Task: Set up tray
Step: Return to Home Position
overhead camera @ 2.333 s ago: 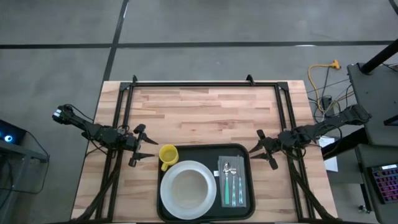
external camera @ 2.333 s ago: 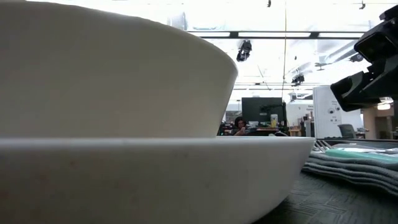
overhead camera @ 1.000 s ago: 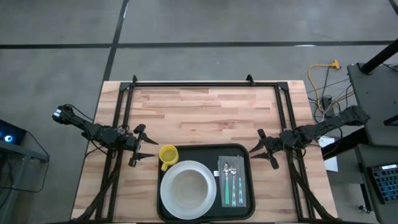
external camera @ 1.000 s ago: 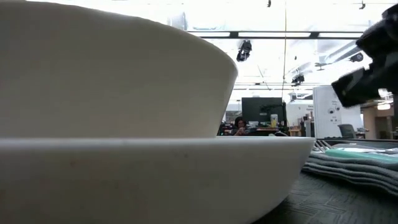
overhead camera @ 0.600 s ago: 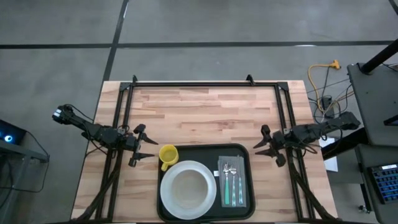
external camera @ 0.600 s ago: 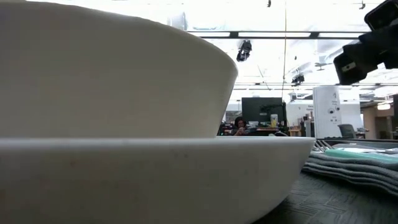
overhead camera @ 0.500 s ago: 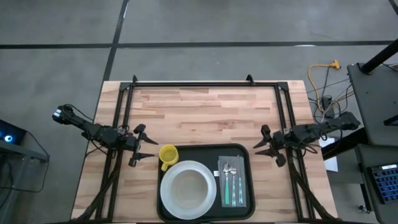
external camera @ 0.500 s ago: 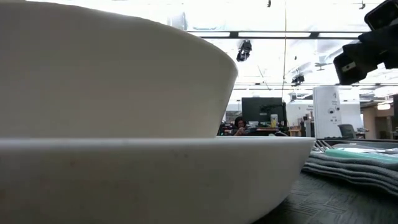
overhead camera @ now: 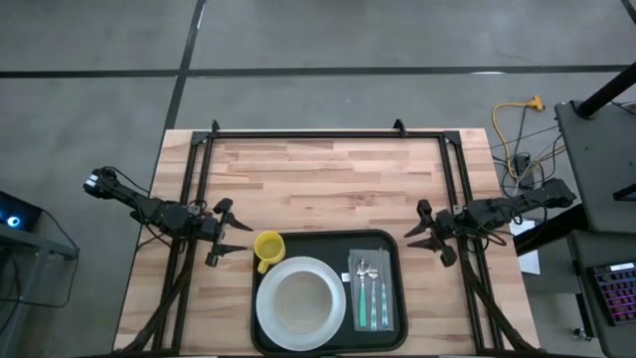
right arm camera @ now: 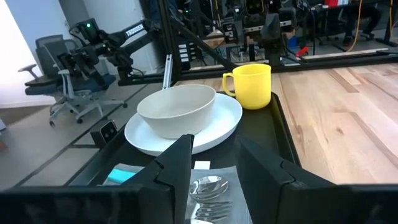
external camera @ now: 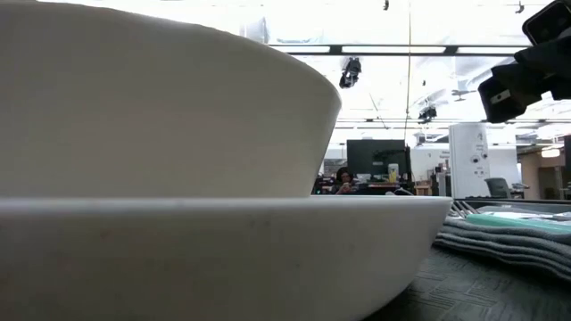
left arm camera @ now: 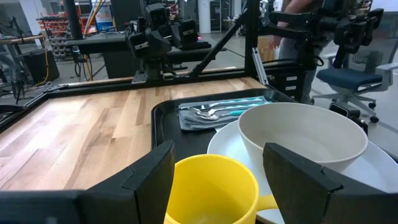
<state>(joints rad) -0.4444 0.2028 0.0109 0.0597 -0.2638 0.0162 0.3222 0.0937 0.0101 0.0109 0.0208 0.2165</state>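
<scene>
The left hand [overhead camera: 229, 232] hangs open and empty just left of the tray [overhead camera: 328, 237], a flat black rounded rectangle with a raised rim at the surface's [overhead camera: 328, 179] near edge. It holds a yellow mug [overhead camera: 268, 249], a white plate [overhead camera: 266, 318] with a bowl [overhead camera: 301, 301], and a grey napkin [overhead camera: 390, 298] under cutlery [overhead camera: 370, 288]. The right hand [overhead camera: 417, 231], open and empty, is just right of it.

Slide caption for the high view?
Tray set with yellow mug, bowl on plate, cutlery on napkin; left gripper and right gripper, both open, flank it.
</scene>
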